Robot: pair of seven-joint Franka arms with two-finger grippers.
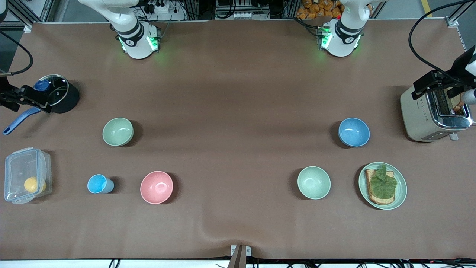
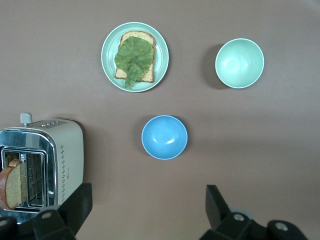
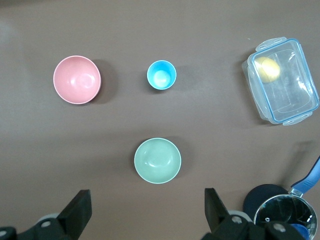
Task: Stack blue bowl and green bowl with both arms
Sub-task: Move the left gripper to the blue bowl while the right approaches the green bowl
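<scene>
Both grippers hang empty: in the front view, the blue bowl [image 1: 354, 132] sits near the toaster [image 1: 433, 115], the green bowl [image 1: 118, 131] toward the right arm's end of the brown table [image 1: 238, 93]. Left wrist view shows the left gripper [image 2: 145, 210] spread wide above the blue bowl [image 2: 164, 137]. Right wrist view shows the right gripper [image 3: 146, 212] equally wide above the green bowl [image 3: 157, 161].

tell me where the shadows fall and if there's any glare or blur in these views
Front view: soft shadows fall beside the blue bowl and green bowl, and green base lights glow on the cloth. Left wrist view: the toaster's chrome reflects light. Right wrist view: glare on the pot lid. All three views are sharp.
</scene>
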